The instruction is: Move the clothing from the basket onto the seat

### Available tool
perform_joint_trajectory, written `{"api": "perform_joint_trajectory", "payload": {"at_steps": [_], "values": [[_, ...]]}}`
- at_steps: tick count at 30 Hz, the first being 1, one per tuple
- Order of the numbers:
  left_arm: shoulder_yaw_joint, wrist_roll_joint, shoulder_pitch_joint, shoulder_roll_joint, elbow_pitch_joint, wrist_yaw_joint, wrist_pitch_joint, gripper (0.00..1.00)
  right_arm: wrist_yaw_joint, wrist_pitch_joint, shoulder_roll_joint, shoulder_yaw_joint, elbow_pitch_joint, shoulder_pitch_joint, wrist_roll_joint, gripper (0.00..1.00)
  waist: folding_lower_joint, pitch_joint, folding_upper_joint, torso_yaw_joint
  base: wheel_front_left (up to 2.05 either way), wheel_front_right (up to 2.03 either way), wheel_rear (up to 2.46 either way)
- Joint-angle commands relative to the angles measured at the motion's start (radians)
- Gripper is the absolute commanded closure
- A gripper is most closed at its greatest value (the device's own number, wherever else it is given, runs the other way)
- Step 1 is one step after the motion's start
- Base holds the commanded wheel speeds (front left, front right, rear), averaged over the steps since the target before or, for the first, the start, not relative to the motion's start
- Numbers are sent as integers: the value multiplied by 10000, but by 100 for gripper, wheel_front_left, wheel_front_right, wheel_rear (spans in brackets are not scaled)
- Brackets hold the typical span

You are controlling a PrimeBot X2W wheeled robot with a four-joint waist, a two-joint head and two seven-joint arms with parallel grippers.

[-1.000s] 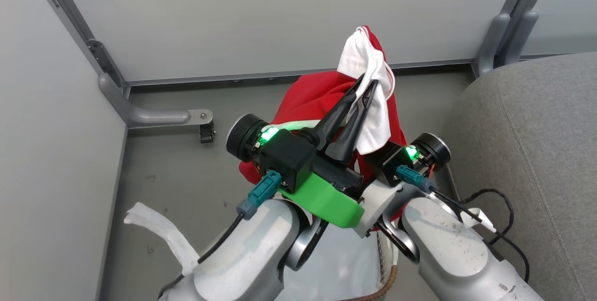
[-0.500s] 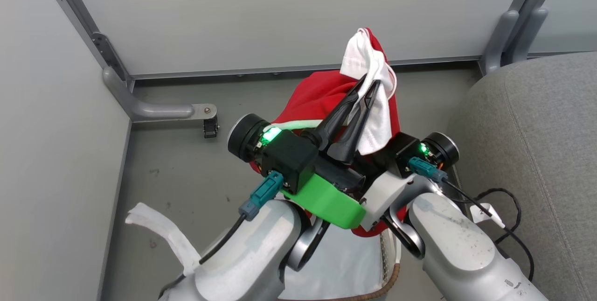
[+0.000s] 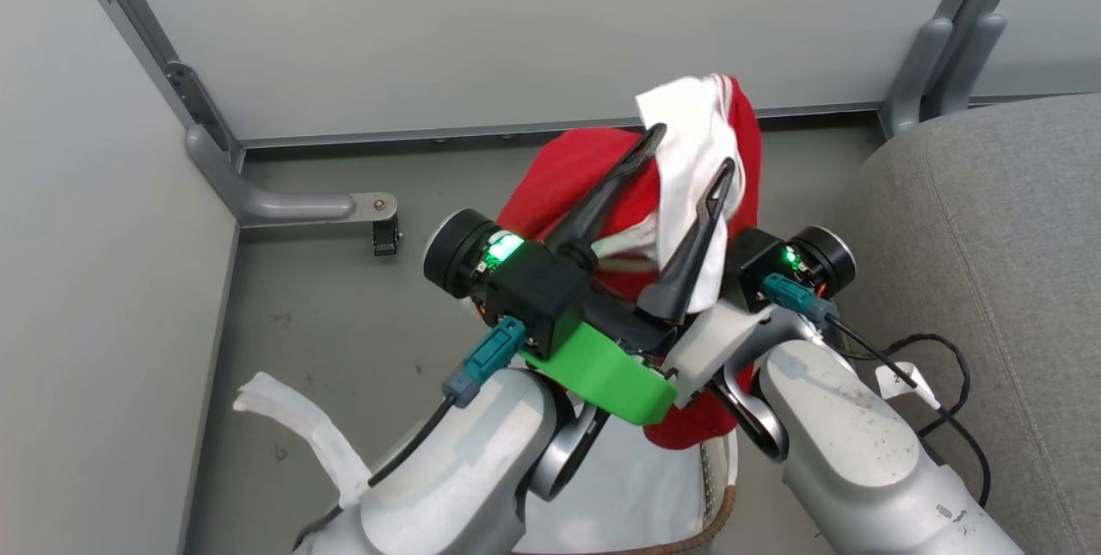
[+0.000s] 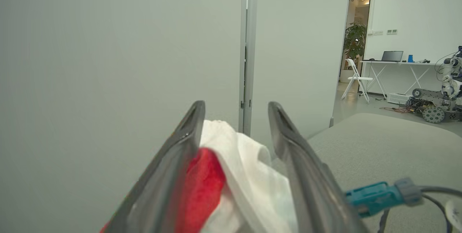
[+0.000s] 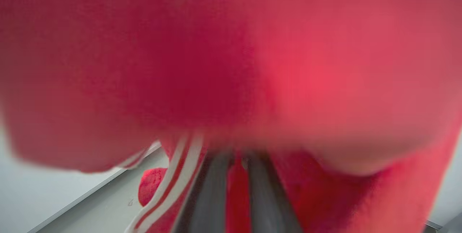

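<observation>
The clothing (image 3: 585, 176), a red jersey with its white inner side turned out, hangs in the air above the basket (image 3: 714, 521). Only the basket's brown woven rim and white liner show, at the bottom between my forearms. My left gripper (image 3: 692, 149) is open, its two dark fingers spread on either side of the white fold (image 4: 249, 175). In the right wrist view, my right gripper (image 5: 236, 159) is buried under red cloth, its blurred fingers close together with red fabric pinched between them. The light grey seat (image 3: 989, 237) rises at the right, beside my right arm.
Pale partition walls close in the back and left, with a metal foot bracket (image 3: 292, 209) on the grey floor. A black cable (image 3: 933, 361) lies against the seat. In the left wrist view, a folding chair (image 4: 355, 81) and another robot (image 4: 447, 92) stand far off.
My left gripper's fingers have spread apart and let go of the white fold, which has shifted a little to the right. The jersey stays aloft on the right gripper.
</observation>
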Motion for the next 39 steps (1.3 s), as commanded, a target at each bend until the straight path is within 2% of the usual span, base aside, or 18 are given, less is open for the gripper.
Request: {"api": "perform_joint_trajectory", "payload": {"at_steps": [1,11,18,22,39], "values": [[53,89,-102,4,23,-12,-1,0,-10,-20,-31,-53,-75,-19,-49,100,0,-11,0,-9,0,0,0],[219,216,10,5,170,-1,1,0,-10,-21,-29,-177,-142,210,-179,100,0,-43,0,-155,0,0,0],[396,315,177,7,313,40,1,0,-10,-21,-34,-281,-316,410,-204,100,0,-96,0,-580,0,0,0],[532,364,230,4,448,32,3,0,-10,-21,-31,-305,-597,529,-213,100,0,-84,0,-1059,0,0,0],[1093,813,229,10,896,-246,3,0,-12,-21,-28,-676,-1606,561,-82,100,0,453,0,-3855,0,0,0]]}}
